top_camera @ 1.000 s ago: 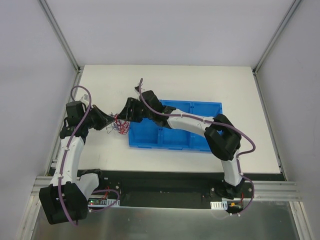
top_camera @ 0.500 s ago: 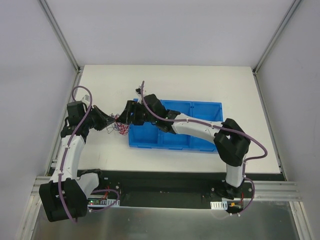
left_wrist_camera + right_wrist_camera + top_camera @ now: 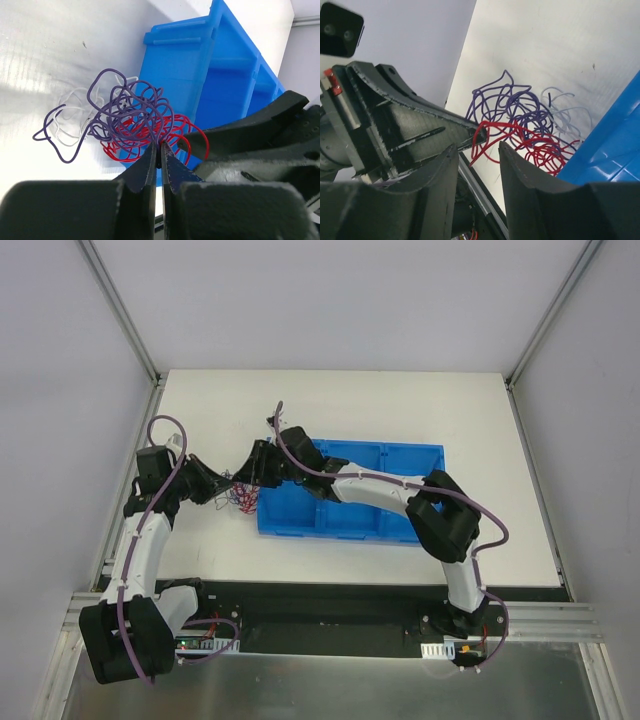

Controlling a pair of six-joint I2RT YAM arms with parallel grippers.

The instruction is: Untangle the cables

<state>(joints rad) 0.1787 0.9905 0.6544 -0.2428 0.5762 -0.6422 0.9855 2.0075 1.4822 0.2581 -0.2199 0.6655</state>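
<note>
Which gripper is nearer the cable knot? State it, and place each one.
Left. The left gripper is shut on strands of the cable knot, touching it. The right gripper faces it from the opposite side, open, close to the red loops but gripping nothing.

No legible text, label, brand, number or sign can be read on any surface shown in the three views.

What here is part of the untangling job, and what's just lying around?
Job:
cables, red, purple and white, one clump
left gripper, shut on them
right gripper, open at the clump

Lying about:
blue bin
</note>
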